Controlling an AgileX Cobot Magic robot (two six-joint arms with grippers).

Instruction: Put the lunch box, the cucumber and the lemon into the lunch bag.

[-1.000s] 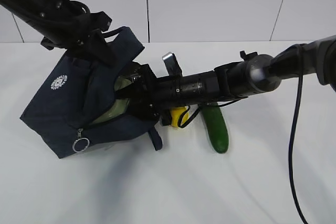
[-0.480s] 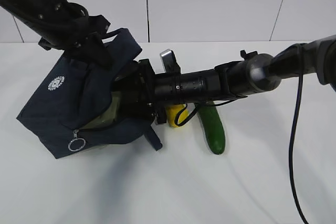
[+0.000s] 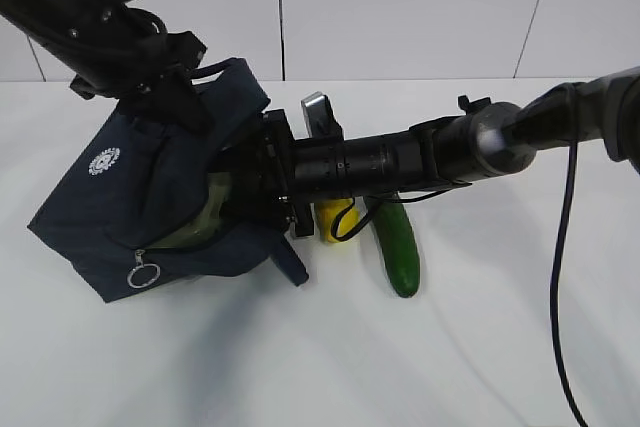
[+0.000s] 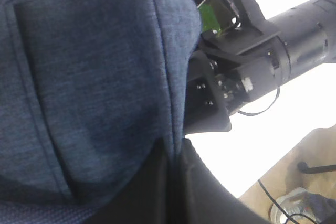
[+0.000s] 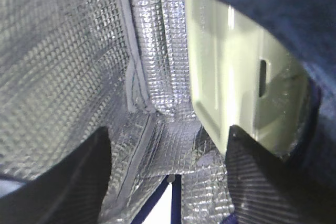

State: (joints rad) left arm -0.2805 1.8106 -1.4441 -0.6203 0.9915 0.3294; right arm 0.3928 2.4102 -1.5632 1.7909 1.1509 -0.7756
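The right pincer (image 5: 168,150) is deep in the mouth of the lunch bag (image 3: 120,217), its two dark fingers (image 5: 79,177) spread wide with only silver quilted lining between them. The lunch box (image 5: 236,77) stands on edge just ahead and to the right of the pincer, its pale green lid facing the camera and one clip slot showing; its lower corner sits close against the right finger, though it is not clamped. The step in hand looks like letting go of the box inside the bag. To do it well, the arm should draw straight back along its own line, jaws kept apart, so the right finger does not hook the lid clip or drag the box out again.

The left pincer (image 4: 168,182) is closed on the bag's upper fabric and holds the mouth raised; it should hold steady while the other arm clears.

The bag holds the lunch box and nothing else that shows. The lemon (image 3: 333,219) and the cucumber (image 3: 397,252) lie on the white table (image 3: 480,347), behind the right pincer and under its forearm, side by side.
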